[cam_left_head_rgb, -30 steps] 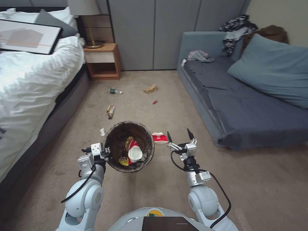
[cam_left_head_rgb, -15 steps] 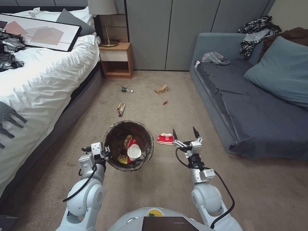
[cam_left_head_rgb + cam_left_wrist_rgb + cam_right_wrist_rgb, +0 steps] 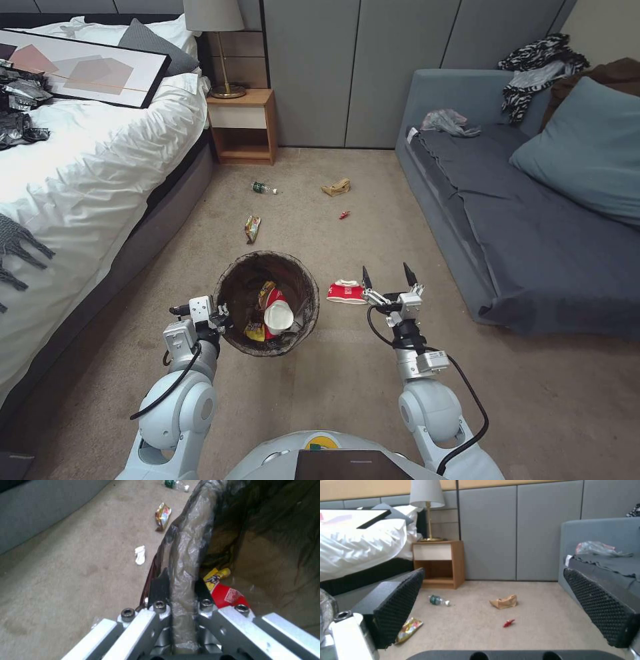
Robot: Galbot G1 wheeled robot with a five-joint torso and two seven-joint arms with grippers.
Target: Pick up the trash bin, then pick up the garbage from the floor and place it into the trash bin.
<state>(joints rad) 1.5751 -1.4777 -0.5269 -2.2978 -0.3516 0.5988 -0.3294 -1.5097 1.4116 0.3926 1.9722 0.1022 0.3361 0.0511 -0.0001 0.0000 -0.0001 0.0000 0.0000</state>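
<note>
L fingers (image 3: 160, 585) astride trash bin (image 3: 233, 280) rim; R fingers (image 3: 366, 278) apart.

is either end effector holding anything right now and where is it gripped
The left end effector holds the trash bin by its bag-covered rim, one finger inside, one outside. The right end effector is open and holds nothing.

Left gripper (image 3: 180, 597) is clamped tight, fingers pinching from both sides, arm bent low at the robot's left. Right gripper (image 3: 387, 279) is held forward, jaws wide apart, seemingly empty.
</note>
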